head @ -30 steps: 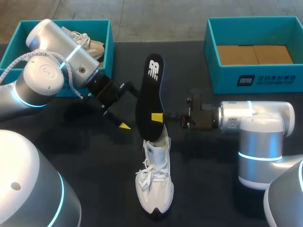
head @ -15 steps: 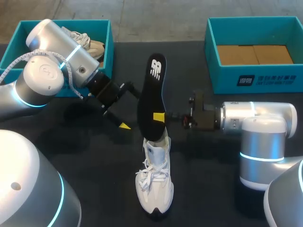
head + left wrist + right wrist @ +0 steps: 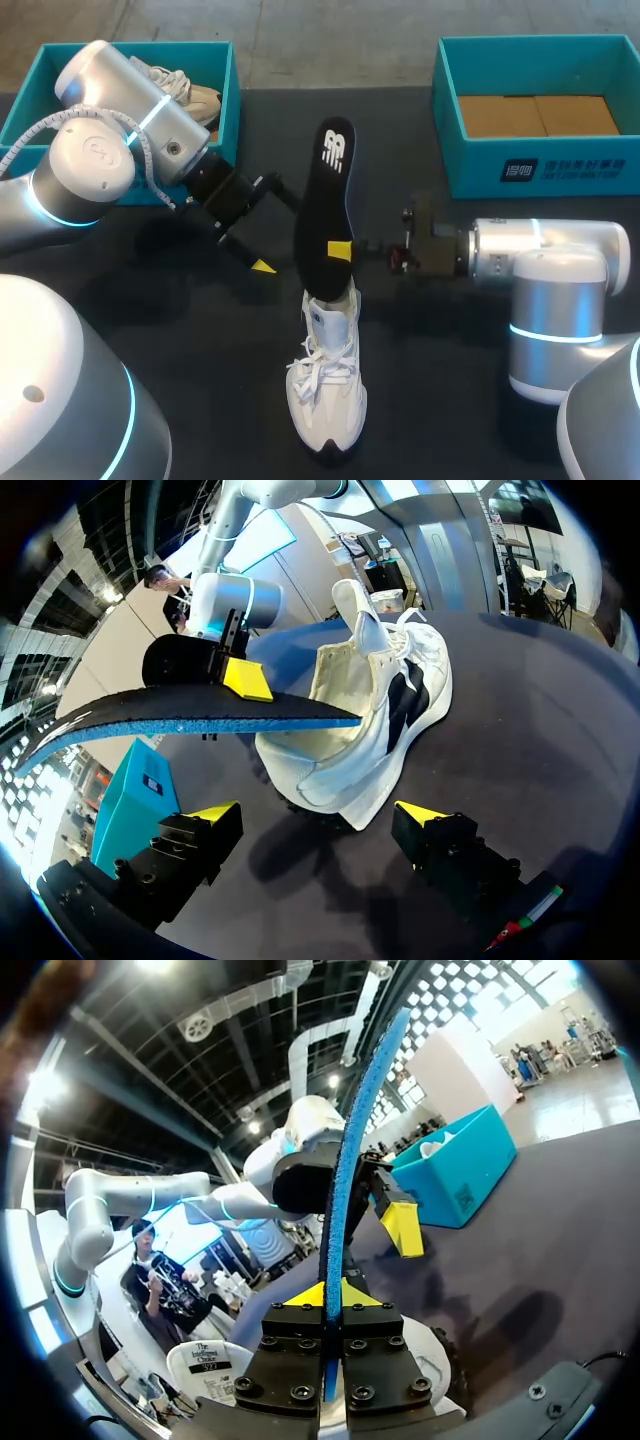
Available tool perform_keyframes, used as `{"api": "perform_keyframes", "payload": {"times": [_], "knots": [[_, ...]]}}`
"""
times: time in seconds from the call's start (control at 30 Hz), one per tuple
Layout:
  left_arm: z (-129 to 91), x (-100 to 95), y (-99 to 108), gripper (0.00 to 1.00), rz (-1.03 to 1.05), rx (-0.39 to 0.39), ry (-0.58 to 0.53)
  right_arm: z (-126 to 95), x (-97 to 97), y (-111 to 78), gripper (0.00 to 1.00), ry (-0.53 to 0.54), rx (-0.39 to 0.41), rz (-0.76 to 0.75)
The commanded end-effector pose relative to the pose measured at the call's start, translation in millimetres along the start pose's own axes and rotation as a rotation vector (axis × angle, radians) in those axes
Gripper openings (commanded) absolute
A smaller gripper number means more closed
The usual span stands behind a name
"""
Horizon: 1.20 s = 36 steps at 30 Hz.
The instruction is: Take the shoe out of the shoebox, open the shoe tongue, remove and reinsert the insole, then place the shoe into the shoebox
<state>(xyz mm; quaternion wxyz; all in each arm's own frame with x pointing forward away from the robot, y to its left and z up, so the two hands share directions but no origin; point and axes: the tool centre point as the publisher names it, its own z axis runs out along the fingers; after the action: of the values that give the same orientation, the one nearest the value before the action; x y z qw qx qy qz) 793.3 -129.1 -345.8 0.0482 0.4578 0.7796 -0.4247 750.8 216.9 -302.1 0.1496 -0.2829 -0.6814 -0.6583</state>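
Head view centre: right gripper [image 3: 340, 250] is pinching the black insole [image 3: 325, 190] at the white sneaker [image 3: 326, 395] mouth, left gripper [image 3: 268, 225] is hanging open alongside, so alignment is probably mattering most.

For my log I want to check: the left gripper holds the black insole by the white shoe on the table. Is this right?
Not the left: the right gripper holds the black insole by the white shoe on the table, as the right wrist view shows. The left gripper is open.
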Motion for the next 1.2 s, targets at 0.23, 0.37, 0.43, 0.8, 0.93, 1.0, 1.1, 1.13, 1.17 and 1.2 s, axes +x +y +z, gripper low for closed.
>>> {"api": "perform_keyframes", "payload": {"times": [0.23, 0.37, 0.43, 0.8, 0.93, 1.0, 1.1, 1.13, 1.17, 1.2], "knots": [[0.6, -1.0, 0.8, 1.00, 0.000, -0.001, 0.004, -6.3, -2.0, -2.3, 0.00, -0.002, -0.002, 0.007], [0.6, -1.0, 0.8, 1.00, 0.000, -0.001, 0.004, -6.6, -4.2, -4.2, 0.00, -0.003, -0.005, 0.015], [0.6, -1.0, 0.8, 1.00, 0.000, -0.001, 0.004, -6.5, -5.7, -5.2, 0.00, -0.004, -0.006, 0.020], [0.6, -1.0, 0.8, 1.00, 0.000, -0.001, 0.004, -6.2, -5.0, -7.8, 0.00, -0.008, -0.004, 0.033], [0.6, -1.0, 0.8, 1.00, 0.000, -0.001, 0.004, -6.6, -5.8, -9.8, 0.00, -0.013, -0.003, 0.039], [0.6, -1.0, 0.8, 1.00, 0.000, -0.001, 0.004, -6.6, -5.9, -10.8, 0.00, -0.016, -0.003, 0.042], [0.6, -1.0, 0.8, 1.00, 0.000, -0.001, 0.004, -6.0, -6.3, -12.5, 0.00, -0.018, -0.001, 0.045], [0.6, -1.0, 0.8, 1.00, 0.000, -0.001, 0.004, -5.9, -6.4, -13.0, 0.00, -0.018, 0.000, 0.046], [0.6, -1.0, 0.8, 1.00, 0.000, -0.001, 0.004, -6.0, -6.5, -13.4, 0.00, -0.019, 0.001, 0.047], [0.6, -1.0, 0.8, 1.00, 0.000, -0.001, 0.004, -6.1, -6.5, -13.8, 0.00, -0.020, 0.001, 0.048]]}}
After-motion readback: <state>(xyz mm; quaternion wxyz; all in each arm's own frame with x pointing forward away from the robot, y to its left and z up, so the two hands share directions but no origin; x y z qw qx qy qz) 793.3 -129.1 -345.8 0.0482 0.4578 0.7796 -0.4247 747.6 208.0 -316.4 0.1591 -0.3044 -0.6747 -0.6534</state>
